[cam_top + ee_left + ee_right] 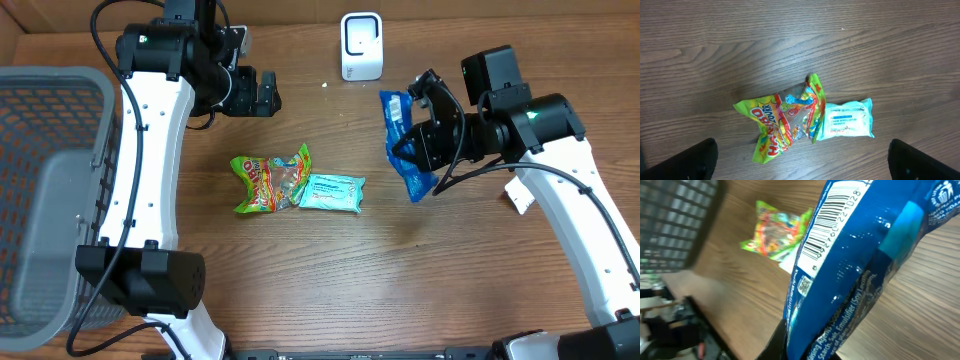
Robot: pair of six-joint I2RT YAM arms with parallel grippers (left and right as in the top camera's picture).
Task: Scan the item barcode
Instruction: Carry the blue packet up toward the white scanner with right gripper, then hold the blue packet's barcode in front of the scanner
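Toward three o'clock: I have the right gripper (425,150) clamped tight on the blue packet (396,112), which runs roughly from twelve to six.
Barcode: in the right wrist view the barcode (832,222) sits near the packet's upper end, facing my camera.
Scanner: the white scanner (361,45) stands at twelve o'clock by the far edge, near the packet's top end but apart from it, with bare wood between them.
Left gripper: the left gripper (268,92) hangs at eleven o'clock with its jaws wide apart and holding nothing. Its fingers (695,160) show only in the bottom corners of the wrist view.
Centre: the candy bag (270,180) and the wipes pack (332,192) lie flat and touching, wipes on the three o'clock side.
Open room: I see bare table (400,290) from five to seven o'clock.
Nine o'clock edge: the grey mesh basket (60,90) takes up that side.
Four o'clock: a white tag (518,195) lies partly under the right arm.
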